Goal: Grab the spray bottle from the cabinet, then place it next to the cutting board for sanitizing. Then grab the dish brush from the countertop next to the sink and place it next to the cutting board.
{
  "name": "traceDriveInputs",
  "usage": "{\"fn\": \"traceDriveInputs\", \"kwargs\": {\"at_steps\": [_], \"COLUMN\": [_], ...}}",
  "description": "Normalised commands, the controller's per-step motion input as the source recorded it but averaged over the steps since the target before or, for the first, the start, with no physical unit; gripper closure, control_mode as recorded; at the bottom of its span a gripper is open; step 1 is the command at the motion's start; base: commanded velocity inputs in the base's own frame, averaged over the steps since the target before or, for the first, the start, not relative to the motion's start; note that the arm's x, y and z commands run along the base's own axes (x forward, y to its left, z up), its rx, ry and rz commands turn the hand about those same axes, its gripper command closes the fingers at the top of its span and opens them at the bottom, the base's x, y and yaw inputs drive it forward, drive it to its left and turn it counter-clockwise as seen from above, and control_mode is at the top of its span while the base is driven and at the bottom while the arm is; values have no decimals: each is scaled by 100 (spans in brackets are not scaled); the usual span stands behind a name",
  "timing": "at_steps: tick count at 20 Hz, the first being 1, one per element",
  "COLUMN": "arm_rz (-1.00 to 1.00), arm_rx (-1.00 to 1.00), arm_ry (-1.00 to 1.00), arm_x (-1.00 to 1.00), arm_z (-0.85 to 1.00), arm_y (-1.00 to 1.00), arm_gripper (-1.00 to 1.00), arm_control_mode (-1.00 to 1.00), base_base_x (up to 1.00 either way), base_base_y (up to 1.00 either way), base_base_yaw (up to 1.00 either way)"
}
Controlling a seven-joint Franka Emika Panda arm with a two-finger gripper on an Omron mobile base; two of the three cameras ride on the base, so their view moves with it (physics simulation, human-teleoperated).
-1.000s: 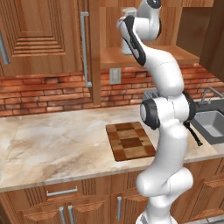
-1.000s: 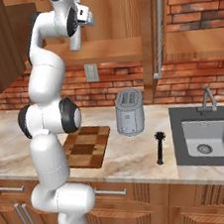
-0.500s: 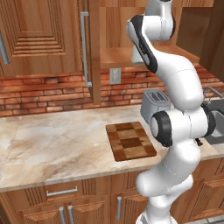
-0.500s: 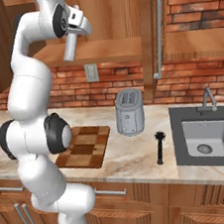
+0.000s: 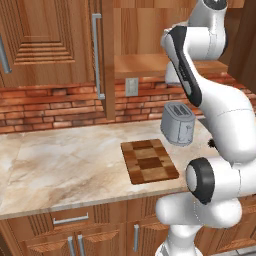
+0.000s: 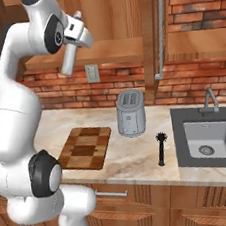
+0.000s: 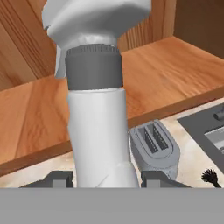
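Your gripper [image 7: 107, 177] is clamped on the spray bottle [image 7: 98, 127], one fingertip pressed to each side of its upper body, with the grey collar and trigger head rising away from the hand. From the right base camera the bottle [image 6: 70, 57] hangs tilted in the air, just in front of the open cabinet shelf [image 6: 112, 50] and well above the countertop [image 6: 116, 157]. It is out of the cabinet, so by my reading the step in hand is the carry down to the cutting board [image 6: 85, 148].

The board lies at the front of the counter, with the toaster [image 6: 130, 112] just behind its right corner. Bring the bottle forward until it is well off the shelf edge before you lower it, so the spray head does not catch the wood. Aim for bare stone beside the board, not on it. The side toward the toaster and the dish brush [image 6: 161, 148] is tight and you will want room there for the brush later, so the board's far left side looks safer.

Right the bottle as you come down; at its present tilt it would likely tip when let go. Lower slowly until the base sits flat, then open the jaws and lift straight up.

The brush lies on the counter between the toaster and the sink [image 6: 207, 140], untouched.
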Motion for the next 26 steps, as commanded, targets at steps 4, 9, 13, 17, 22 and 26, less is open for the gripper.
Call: {"fn": "traceDriveInputs", "kwargs": {"at_steps": [4,9,13,17,22,26], "arm_rz": [1,15,29,37,39,35], "arm_rx": [0,-6,-3,0,-7,-12], "arm_ry": [-28,-68,-51,-33,-30,-41], "arm_x": [-100,-95,-24,0,6,7], "arm_z": [5,-4,-24,-35,-67,-54], "arm_y": [-1,0,0,5,14,0], "arm_gripper": [100,100,100,100,100,100], "arm_control_mode": [-100,-100,-100,-100,-100,-100], "base_base_x": [0,0,0,0,0,0], "base_base_y": [0,0,0,0,0,0], "base_base_yaw": [0,0,0,0,0,0]}}
